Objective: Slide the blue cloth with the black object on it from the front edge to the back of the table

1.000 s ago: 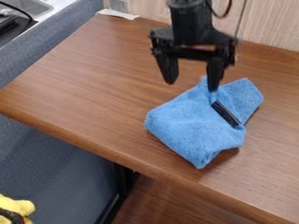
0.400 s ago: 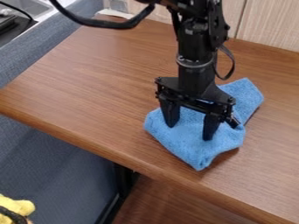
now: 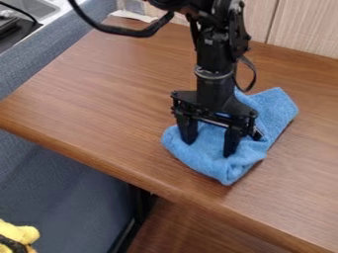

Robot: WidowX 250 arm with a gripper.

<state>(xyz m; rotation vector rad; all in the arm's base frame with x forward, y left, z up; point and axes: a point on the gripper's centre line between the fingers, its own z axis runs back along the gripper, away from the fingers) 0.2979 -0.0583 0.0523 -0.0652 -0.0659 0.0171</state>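
Note:
The gripper (image 3: 208, 148) hangs from the top of the camera view, its two fingers spread apart and their tips down at the blue cloth (image 3: 228, 170). Some cloth lies between the fingertips. The cloth is folded and rumpled on the wooden table, with one part stretching up and right behind the gripper. Just right of the right finger, a small piece of a dark object (image 3: 257, 133) shows on the cloth, mostly hidden by the gripper.
The wooden table (image 3: 99, 94) has its front edge running from the left down to the lower right. A sink corner (image 3: 33, 7) is at the upper left, beyond a grey-blue partition. Something yellow (image 3: 20, 233) shows at the lower left, below the table.
The gripper came down and forward onto the cloth, then shifted slightly left. The cloth's front and right edges have drawn in a little, and the dark object has become mostly covered.

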